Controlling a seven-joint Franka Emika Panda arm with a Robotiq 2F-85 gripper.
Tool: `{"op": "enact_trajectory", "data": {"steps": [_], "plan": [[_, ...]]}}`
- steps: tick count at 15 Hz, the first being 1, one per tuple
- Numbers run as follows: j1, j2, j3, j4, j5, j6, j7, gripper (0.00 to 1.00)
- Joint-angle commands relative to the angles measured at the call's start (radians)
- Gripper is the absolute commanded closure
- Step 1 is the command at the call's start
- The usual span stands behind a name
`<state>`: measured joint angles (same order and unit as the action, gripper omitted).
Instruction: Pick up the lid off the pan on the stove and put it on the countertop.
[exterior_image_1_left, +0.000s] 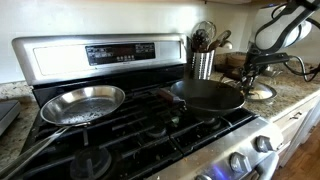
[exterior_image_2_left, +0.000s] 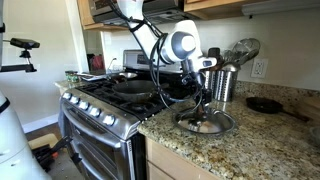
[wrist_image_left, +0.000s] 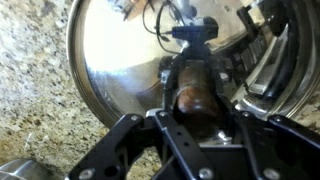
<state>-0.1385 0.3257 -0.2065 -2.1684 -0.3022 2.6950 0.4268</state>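
The lid (exterior_image_2_left: 205, 124) lay flat on the speckled stone table (exterior_image_2_left: 250, 140), just right of the stove (exterior_image_2_left: 100, 110). The pincer (exterior_image_2_left: 202, 108) hung straight down over the middle of the lid. In this exterior view it was not clear if the pincer touched the lid.

In an exterior view from the front of the stove (exterior_image_1_left: 120, 50), the lid (exterior_image_1_left: 260, 92) was only a small pale disc at the far right, on the table (exterior_image_1_left: 300, 95). The pincer (exterior_image_1_left: 254, 78) was a dark blur above it. This view showed the stove top best. The pan (exterior_image_1_left: 207, 95) was black and had no lid on it. It sat on the right side of the grates. A shiny silver skillet (exterior_image_1_left: 85, 102) sat on the left side. A metal cup of kitchen tools (exterior_image_1_left: 203, 65) stood behind the pan.

The wrist view showed things the exterior views did not. The lid (wrist_image_left: 120, 60) filled most of the picture, with its bright rim lying on the table (wrist_image_left: 30, 90). The knob (wrist_image_left: 190, 88) was right in the middle, and the pincer (wrist_image_left: 192, 118) had one jaw close on each side of it. I cannot tell if the jaws squeezed the knob or stood just off it.
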Motion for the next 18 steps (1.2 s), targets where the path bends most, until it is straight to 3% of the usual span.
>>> {"op": "enact_trajectory", "data": {"steps": [1, 9, 10, 11, 14, 16, 18], "plan": [[0.028, 0.006, -0.036, -0.05, 0.021, 0.064, -0.022, 0.8], [0.022, -0.017, -0.04, -0.123, 0.098, 0.163, -0.063, 0.8], [0.032, -0.039, -0.052, -0.136, 0.091, 0.153, -0.06, 0.3], [0.048, -0.064, -0.07, -0.15, 0.067, 0.152, -0.049, 0.29], [0.105, -0.163, -0.126, -0.205, -0.006, 0.132, -0.008, 0.1], [0.146, -0.243, -0.164, -0.237, -0.111, 0.117, 0.041, 0.01], [0.178, -0.337, -0.194, -0.268, -0.286, 0.111, 0.141, 0.0]]}}
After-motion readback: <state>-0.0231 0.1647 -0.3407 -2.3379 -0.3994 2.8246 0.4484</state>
